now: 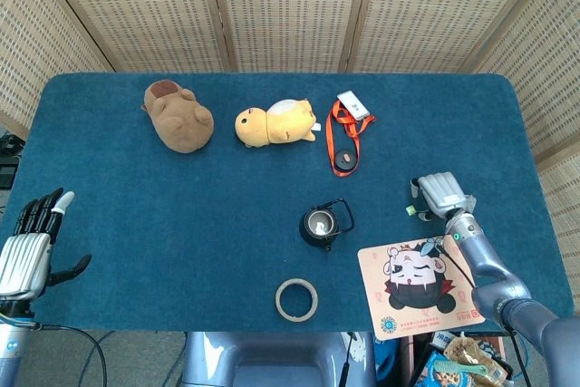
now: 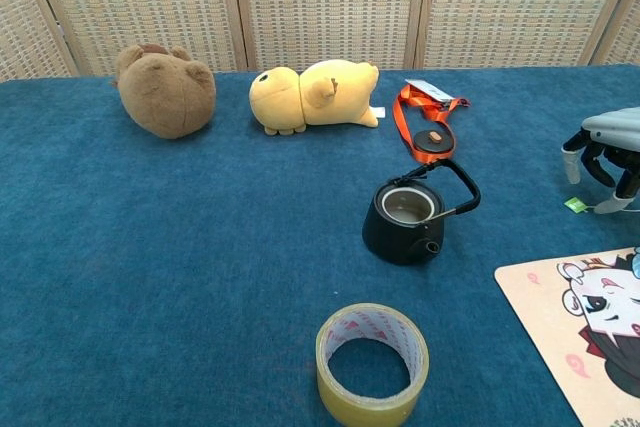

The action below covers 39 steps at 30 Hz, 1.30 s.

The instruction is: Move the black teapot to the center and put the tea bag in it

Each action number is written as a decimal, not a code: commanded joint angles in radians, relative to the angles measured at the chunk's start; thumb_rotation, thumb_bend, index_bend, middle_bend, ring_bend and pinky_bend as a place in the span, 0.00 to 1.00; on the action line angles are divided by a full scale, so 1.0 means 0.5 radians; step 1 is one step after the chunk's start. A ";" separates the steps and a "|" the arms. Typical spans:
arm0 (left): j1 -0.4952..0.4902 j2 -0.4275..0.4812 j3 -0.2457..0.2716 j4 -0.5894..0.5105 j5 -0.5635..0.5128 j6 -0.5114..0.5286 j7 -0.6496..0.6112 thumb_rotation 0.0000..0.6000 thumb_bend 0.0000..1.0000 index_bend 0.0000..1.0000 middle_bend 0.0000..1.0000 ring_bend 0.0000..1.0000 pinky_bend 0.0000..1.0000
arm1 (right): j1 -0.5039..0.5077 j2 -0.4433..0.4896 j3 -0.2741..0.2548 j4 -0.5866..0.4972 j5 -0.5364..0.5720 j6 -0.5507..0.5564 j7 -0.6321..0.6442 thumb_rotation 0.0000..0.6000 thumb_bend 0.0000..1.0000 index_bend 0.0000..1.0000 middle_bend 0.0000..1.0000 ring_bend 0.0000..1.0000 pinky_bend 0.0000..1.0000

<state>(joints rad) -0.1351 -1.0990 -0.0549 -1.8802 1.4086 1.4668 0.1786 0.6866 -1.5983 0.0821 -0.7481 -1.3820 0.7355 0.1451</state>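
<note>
1. From the head view, the black teapot stands lidless near the middle of the blue table, its handle leaning toward the right; its inside looks pale, and I can make out nothing in it
2. My right hand hangs palm down over the cloth to the teapot's right, fingers curled toward the small green tea bag tag at its left edge; whether I touch or hold the tag I cannot tell from here
3. My left hand lies at the near left edge, fingers spread, grasping nothing
4. Also here: a cartoon mat near my right arm, a tape roll in front of the teapot, a brown plush, a yellow plush and an orange lanyard with a white card further back
5. From the chest view, the teapot shows its open mouth and a short spout toward me; the pale hollow holds no bag that I can see
6. This view shows what the head view hides: the tag lies on the cloth with a thin string running right, under my right hand, whose fingertips hang down just above it, closed on nothing
7. My left hand is out of this view; the tape roll sits large in the foreground, and only a corner of the mat shows
</note>
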 commanded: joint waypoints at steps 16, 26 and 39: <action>0.018 -0.005 -0.003 0.019 -0.011 -0.006 -0.024 1.00 0.26 0.00 0.00 0.00 0.00 | 0.058 -0.098 0.018 0.158 -0.012 -0.029 0.050 1.00 0.26 0.53 0.75 0.86 0.96; 0.029 -0.008 -0.002 0.032 -0.016 -0.007 -0.040 1.00 0.26 0.00 0.00 0.00 0.00 | 0.103 -0.143 0.050 0.270 -0.001 -0.045 0.080 1.00 0.26 0.53 0.75 0.86 0.96; 0.031 -0.011 -0.004 0.032 -0.002 -0.013 -0.045 1.00 0.26 0.00 0.00 0.00 0.00 | 0.082 -0.107 0.061 0.249 0.001 0.013 0.093 1.00 0.26 0.53 0.75 0.86 0.96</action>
<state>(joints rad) -0.1195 -1.1046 -0.0570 -1.8644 1.4075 1.4608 0.1563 0.7324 -1.6572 0.1141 -0.6149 -1.3805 0.7367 0.1929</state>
